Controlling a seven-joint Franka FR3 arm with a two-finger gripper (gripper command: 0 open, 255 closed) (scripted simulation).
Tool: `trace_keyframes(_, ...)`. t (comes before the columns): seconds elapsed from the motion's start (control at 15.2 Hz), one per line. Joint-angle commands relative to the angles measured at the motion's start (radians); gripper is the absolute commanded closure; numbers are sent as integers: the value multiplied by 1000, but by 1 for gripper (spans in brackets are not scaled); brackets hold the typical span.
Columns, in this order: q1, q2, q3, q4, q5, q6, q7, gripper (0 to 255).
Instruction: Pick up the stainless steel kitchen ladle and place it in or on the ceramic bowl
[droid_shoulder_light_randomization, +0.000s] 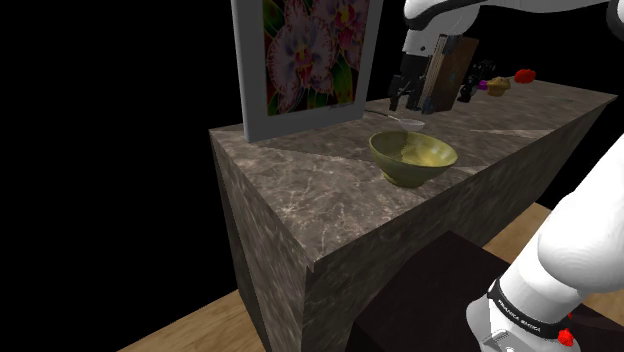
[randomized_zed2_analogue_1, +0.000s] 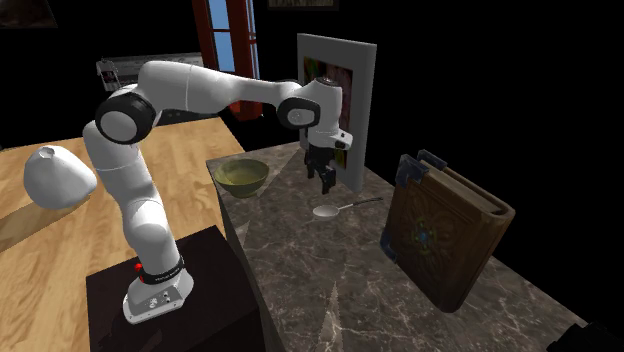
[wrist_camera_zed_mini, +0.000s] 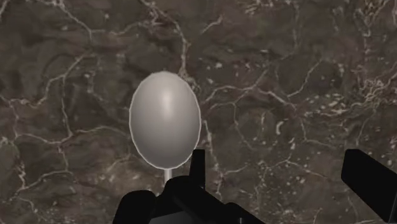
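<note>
White rounded arm (randomized_zed2_analogue_1: 140, 215), dark joints (randomized_zed2_analogue_1: 125, 120), black lettered band (droid_shoulder_light_randomization: 520, 310) (red dots (droid_shoulder_light_randomization: 567, 336) beside it) — hand (randomized_zed2_analogue_1: 320, 182) all black.

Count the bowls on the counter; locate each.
1: the green bowl, near the counter's end beside the flower picture, apart from the ladle. The book could hide others.

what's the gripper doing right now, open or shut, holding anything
Gripper: open, holding nothing. The ladle lies on the counter beside its fingers, not between them.
</note>
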Motion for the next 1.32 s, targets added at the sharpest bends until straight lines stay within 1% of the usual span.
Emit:
trace_keyframes(0.0,-14,81,-18,76,28,-4,-30,0)
trace_keyframes(0.2,-46,205,-38,202,75,-21,-71,0)
trace_keyframes(0.46,-104,373,-49,393,139,-63,-113,0)
trace_keyframes(0.92,-94,372,-43,297,142,31,-118,0)
trace_keyframes(1.25,-93,372,-43,290,142,39,-119,0)
